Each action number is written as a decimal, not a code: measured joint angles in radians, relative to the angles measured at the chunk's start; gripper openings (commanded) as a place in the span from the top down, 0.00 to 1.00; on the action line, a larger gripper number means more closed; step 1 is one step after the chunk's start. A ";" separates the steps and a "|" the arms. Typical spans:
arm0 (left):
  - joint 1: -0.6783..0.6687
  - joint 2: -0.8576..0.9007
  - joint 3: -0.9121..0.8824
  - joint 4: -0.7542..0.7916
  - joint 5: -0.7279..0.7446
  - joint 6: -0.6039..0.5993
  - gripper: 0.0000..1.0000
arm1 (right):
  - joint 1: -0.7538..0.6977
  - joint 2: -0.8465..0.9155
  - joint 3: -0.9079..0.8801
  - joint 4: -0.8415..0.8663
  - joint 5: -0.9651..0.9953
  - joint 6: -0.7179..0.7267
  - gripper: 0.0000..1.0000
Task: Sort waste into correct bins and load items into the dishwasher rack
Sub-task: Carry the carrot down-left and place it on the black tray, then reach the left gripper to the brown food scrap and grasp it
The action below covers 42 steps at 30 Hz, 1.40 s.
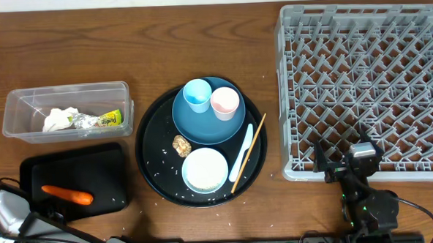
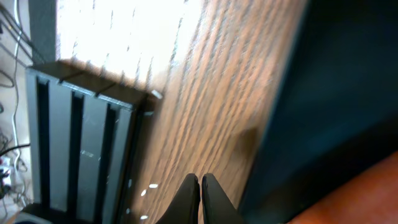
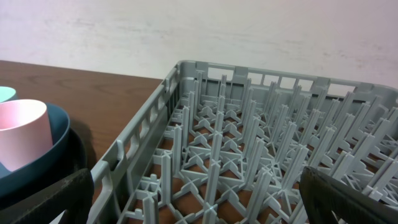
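The clear tub (image 1: 25, 100) holds crumpled paper (image 1: 58, 119) and a yellow-green wrapper (image 1: 106, 120). An orange carrot (image 1: 67, 195) lies in the black rectangular tray (image 1: 94, 167). On the dark blue plate (image 1: 206, 127) stand a light blue cup (image 1: 197, 94) and a pink cup (image 1: 224, 103). Beside it lie a brown food piece (image 1: 181, 145), white bowl (image 1: 205, 169), white utensil (image 1: 241, 154), chopstick (image 1: 252, 148) and rice grains (image 1: 158, 168). My left gripper (image 2: 200, 182) is shut and empty over wood beside the tray (image 2: 329, 93). My right gripper (image 3: 205, 199) is open at the rack's (image 3: 249, 124) near edge.
The plate, bowl and utensils sit on a large round black tray (image 1: 146, 143) at the table's middle. The grey rack (image 1: 368, 78) fills the right side. A dark slotted rail (image 2: 74, 149) runs along the table's front edge near my left gripper.
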 measured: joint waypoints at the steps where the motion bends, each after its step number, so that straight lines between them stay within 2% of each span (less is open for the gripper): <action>1: 0.000 0.000 0.000 0.011 0.008 0.009 0.94 | 0.000 0.000 0.000 0.000 0.000 0.000 0.01; 10: 0.001 0.000 -0.001 0.087 0.166 0.117 0.94 | 0.000 0.000 0.000 0.000 0.000 0.000 0.01; 17: 0.001 -0.025 0.003 0.017 0.231 0.166 0.94 | 0.000 0.000 0.000 0.000 0.000 0.000 0.01; 24: -0.002 -0.204 0.131 -0.117 0.248 0.179 0.94 | 0.000 0.000 0.000 0.000 0.000 0.000 0.01; 27: -0.040 -0.303 0.177 -0.122 0.320 0.196 0.94 | 0.000 0.000 0.000 0.000 0.000 0.000 0.01; 30: -0.135 -0.370 0.181 -0.108 0.451 0.250 0.94 | 0.000 0.000 0.000 0.000 0.000 0.000 0.01; 34: -0.335 -0.413 0.181 -0.093 0.574 0.341 0.94 | 0.000 0.000 0.000 0.000 0.000 0.000 0.01; 37: -0.552 -0.424 0.181 -0.081 0.590 0.390 0.94 | 0.000 0.000 0.000 0.000 0.000 0.000 0.01; 40: -0.761 -0.418 0.181 -0.045 0.545 0.407 0.93 | 0.000 0.000 0.000 0.000 0.000 0.000 0.01; 42: -0.906 -0.404 0.181 -0.018 0.492 0.418 0.89 | 0.000 0.000 0.000 0.000 0.000 0.000 0.01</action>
